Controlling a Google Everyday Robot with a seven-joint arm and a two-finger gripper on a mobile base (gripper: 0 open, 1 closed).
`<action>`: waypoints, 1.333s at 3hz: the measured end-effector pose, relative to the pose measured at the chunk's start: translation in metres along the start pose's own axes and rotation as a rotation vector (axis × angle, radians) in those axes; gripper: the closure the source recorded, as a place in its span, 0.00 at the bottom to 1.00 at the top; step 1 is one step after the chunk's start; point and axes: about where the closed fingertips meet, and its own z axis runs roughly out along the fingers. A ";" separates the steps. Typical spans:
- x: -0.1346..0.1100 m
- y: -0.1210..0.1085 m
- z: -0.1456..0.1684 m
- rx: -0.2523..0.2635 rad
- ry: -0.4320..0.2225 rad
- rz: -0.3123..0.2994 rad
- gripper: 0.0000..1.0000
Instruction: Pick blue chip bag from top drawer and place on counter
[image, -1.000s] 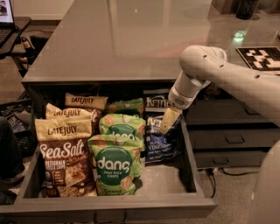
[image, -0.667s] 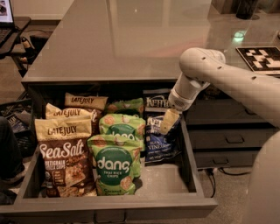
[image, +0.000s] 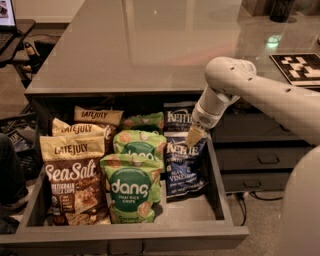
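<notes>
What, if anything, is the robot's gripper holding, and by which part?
Cannot be told: the gripper sits at the top edge of the front blue chip bag in the top drawer; whether it grips is not visible.

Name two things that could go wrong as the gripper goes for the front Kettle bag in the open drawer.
1. The gripper is at the top edge of the blue chip bag, just in front of the second Kettle bag. It could catch that bag instead, or both.
2. The blue chip bag stands close beside a green dang bag and near the top drawer's right wall. Lifting might drag the neighbour or snag on the wall.
</notes>
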 end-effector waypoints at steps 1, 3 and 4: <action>0.000 0.000 0.000 0.000 0.000 0.000 0.78; -0.001 0.002 -0.001 -0.002 -0.005 -0.006 1.00; -0.013 0.014 -0.033 0.012 -0.065 -0.014 1.00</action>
